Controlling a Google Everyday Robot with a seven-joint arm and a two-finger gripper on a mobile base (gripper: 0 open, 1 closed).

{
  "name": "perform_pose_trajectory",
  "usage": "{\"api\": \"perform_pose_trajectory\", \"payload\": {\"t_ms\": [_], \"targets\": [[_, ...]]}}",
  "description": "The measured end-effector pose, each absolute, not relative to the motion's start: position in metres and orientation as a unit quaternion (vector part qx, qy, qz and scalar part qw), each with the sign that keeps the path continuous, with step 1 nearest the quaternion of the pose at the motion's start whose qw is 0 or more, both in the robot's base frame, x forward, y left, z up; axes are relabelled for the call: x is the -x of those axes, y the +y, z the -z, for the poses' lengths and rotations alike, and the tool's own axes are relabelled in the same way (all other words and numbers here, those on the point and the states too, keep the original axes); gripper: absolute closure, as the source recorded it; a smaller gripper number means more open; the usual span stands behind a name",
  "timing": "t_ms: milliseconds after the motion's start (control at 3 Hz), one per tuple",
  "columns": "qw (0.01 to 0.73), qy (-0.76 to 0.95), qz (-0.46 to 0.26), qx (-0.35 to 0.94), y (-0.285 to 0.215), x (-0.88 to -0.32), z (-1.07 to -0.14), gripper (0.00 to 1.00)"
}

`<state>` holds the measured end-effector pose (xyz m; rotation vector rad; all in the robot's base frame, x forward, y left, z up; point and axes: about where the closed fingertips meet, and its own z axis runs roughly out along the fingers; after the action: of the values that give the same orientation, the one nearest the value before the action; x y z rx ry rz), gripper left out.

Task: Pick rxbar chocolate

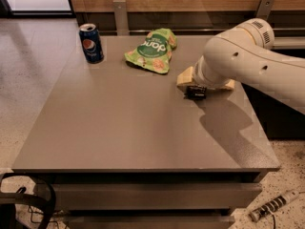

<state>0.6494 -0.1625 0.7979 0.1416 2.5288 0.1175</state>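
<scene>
The rxbar chocolate (195, 93) is a small dark bar lying flat on the grey table (124, 128), right of the middle. My gripper (206, 86) comes in from the right on the white arm (248, 56) and is down at the table right over the bar. Its tan fingers (185, 77) stand apart, one left of the bar and one further right, so it looks open. The arm hides the space between them and the back of the bar.
A green snack bag (151, 51) lies just left of and behind the gripper. A blue Pepsi can (91, 43) stands at the far left corner. A wooden wall runs behind the table. Cables and a power strip (274, 206) lie on the floor.
</scene>
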Motion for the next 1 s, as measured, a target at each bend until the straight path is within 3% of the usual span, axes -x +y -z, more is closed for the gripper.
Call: {"api": "perform_pose_trajectory", "payload": {"t_ms": [1000], "targets": [[0.298,0.952,-0.044,-0.053,-0.162,-0.649,-0.818,1.0]]}}
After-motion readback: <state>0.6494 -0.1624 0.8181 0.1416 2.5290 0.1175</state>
